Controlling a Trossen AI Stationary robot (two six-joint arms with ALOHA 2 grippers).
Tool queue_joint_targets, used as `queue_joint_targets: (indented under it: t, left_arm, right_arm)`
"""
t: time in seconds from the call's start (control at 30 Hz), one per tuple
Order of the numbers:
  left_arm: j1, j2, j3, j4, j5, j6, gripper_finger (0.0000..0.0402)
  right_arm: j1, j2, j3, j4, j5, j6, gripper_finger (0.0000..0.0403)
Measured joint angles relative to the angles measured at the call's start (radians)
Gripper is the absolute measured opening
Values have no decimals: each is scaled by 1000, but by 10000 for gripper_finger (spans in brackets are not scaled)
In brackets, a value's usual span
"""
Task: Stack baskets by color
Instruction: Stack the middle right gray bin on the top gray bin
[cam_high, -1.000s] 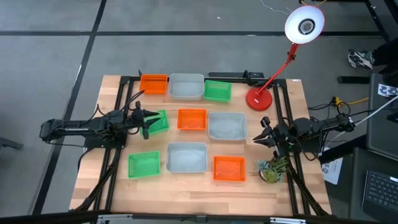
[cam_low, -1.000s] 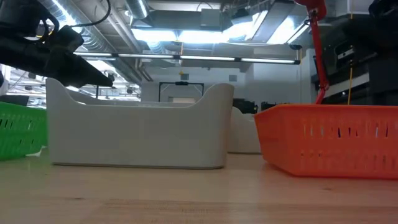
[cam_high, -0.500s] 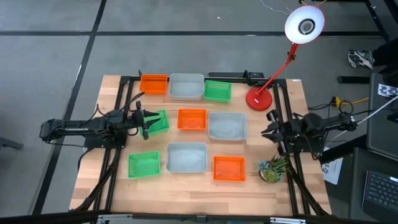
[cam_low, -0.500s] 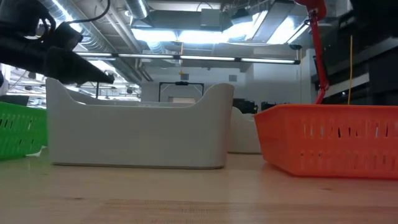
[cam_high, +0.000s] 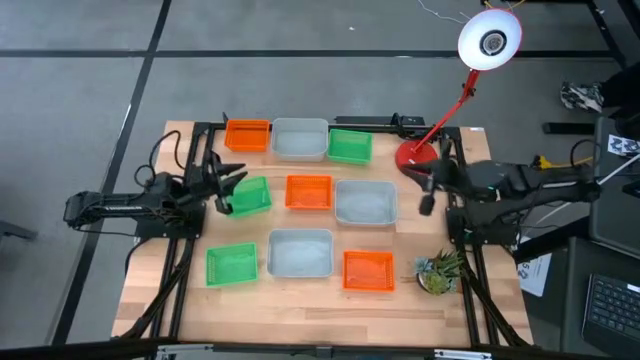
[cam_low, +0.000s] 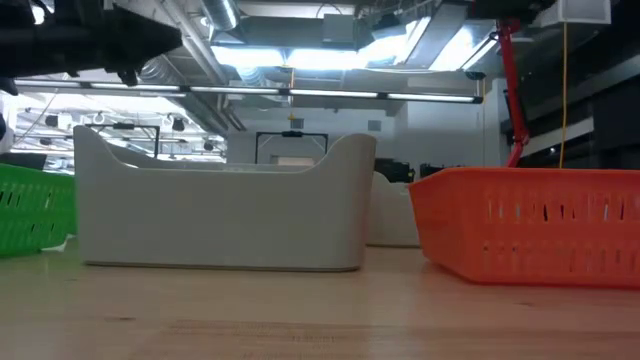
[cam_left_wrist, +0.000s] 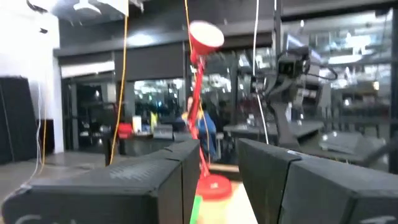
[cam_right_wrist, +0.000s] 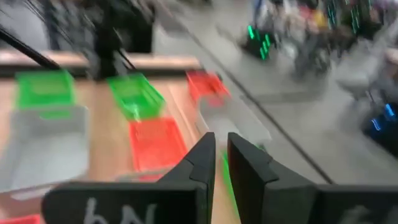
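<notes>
On the table (cam_high: 150, 280) we see nine baskets, all single and none yet stacked, so the whole sort is left: three grey ones (cam_high: 299, 139), the largest, lie at back, centre-right and front, three orange (cam_high: 247, 134) at back left, centre and front right, and three green (cam_high: 350, 146) at back right, mid-left and front left. Our left claw (cam_high: 222, 183) hovers just beside the mid-left green basket (cam_high: 249, 196) with fingers apart and nothing held. The right claw (cam_high: 424, 185) hangs near the lamp (cam_high: 417, 160) base, fingers nearly together and empty.
</notes>
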Motion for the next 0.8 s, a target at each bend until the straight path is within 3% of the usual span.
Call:
queue_joint_targets:
  t: [0.2,0.37,0.6,0.8]
  left_arm:
    - [0,0,1,-35,1,-8,100]
    - [0,0,0,-44,2,-19,100]
    - [0,0,0,-40,-1,151,100]
    - [1,0,0,-75,-2,214,100]
  right_arm:
    - [-149,287,239,-235,-93,22,44]
    - [-270,519,360,-364,-304,-25,44]
    - [-332,727,378,-380,-536,-109,44]
    - [-331,807,378,-365,-585,-141,44]
